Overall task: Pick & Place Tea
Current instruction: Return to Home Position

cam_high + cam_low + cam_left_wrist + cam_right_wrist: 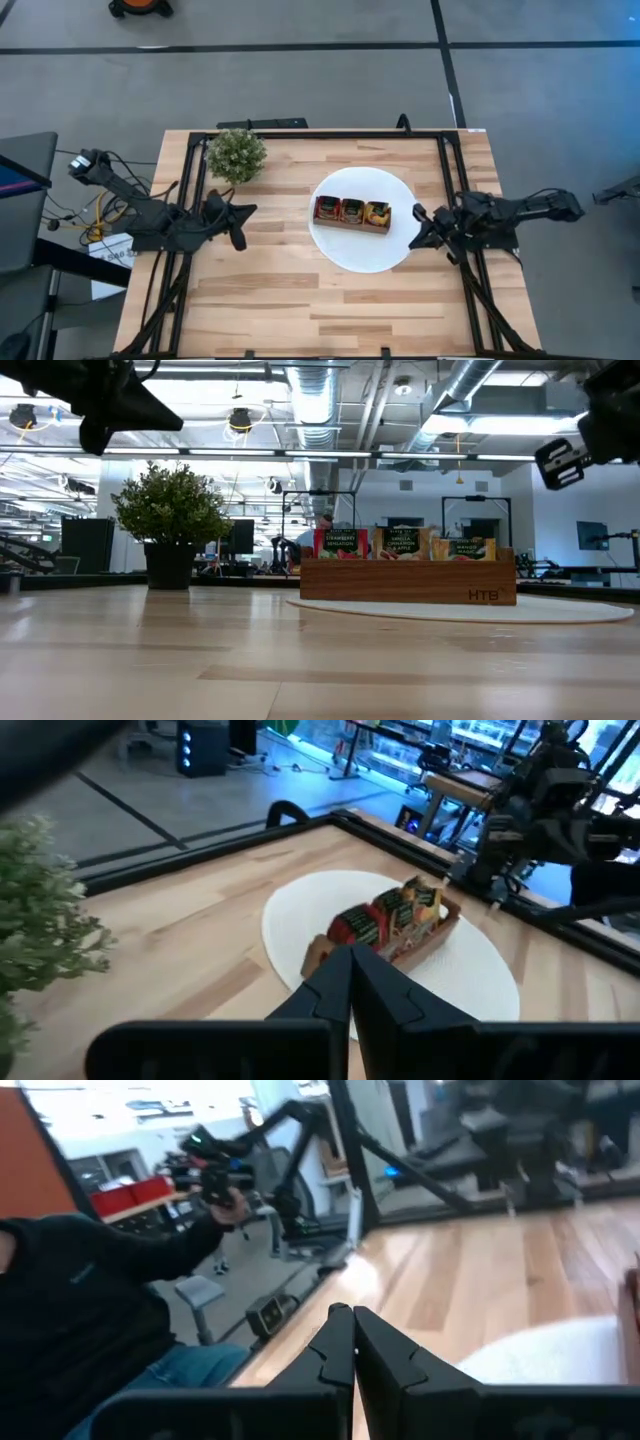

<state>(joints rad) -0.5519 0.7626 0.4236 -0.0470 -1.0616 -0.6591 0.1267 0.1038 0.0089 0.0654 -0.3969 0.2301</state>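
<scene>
The tea sachets (pixel 352 210) stand upright in a brown three-compartment wooden tray (pixel 351 223) that rests on a white plate (pixel 362 255) at the table's middle. In the low view the red, brown and yellow-orange sachets (pixel 400 543) stick up above the tray (pixel 408 582). The left wrist view shows the sachets (pixel 385 920) ahead of my left gripper (pixel 350 960), which is shut. My left gripper (pixel 238 222) hovers left of the plate. My right gripper (pixel 418 228) hovers at the plate's right edge, shut (pixel 352 1320), holding nothing.
A small green potted plant (pixel 236 155) stands near the table's far left. A black frame (pixel 320 134) runs along the table's far and side edges. Bare wood lies toward the near edge. A seated person (pixel 90 1310) shows beyond the table in the right wrist view.
</scene>
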